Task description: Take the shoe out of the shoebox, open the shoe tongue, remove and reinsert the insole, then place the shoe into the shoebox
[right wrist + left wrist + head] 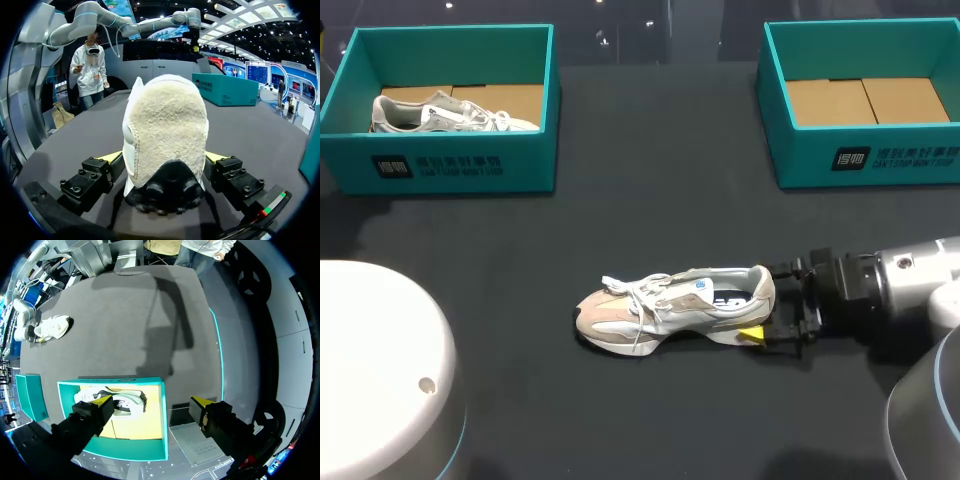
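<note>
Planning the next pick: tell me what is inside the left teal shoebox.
One grey-white shoe lies on the shoebox's cardboard floor. Anything beneath the shoe, or inside it, is covered.

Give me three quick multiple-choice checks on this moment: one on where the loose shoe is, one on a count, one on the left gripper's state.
1. Where is the loose shoe?
A. In the left shoebox
B. On the table, heel at the right gripper
C. In the right shoebox

2. How many shoeboxes hold a shoe?
A. None
B. One
C. Two

3. The left gripper is:
A. open and empty
B. shut on the boxed shoe
C. shut on the left shoebox's wall

Answers:
1 B: the loose shoe lies on the table with its heel between the right gripper's fingers.
2 B: only the left shoebox holds a shoe; the right shoebox shows bare cardboard.
3 A: the left gripper hangs over the left shoebox with its tips wide apart and nothing between them.
</note>
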